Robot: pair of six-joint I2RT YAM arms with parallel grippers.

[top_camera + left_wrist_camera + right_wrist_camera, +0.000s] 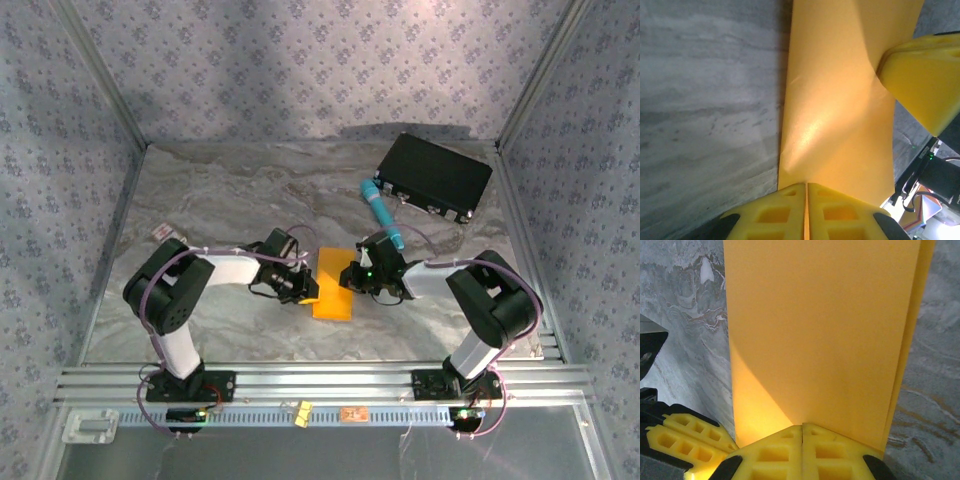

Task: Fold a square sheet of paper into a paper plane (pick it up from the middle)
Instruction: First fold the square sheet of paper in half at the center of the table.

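We log the square sheet of paper (334, 290) mid-table (220, 200), btwn both arms. It reads as a narrow strip w/ a second layer peeking along one long edge, so first half-fold looks done, we judge. Left gripper (806, 186) slightly open on one short edge; right gripper (802, 427) nipped closed on the opposite one. Still to do: nose corners, wing folds. No dart shape yet.
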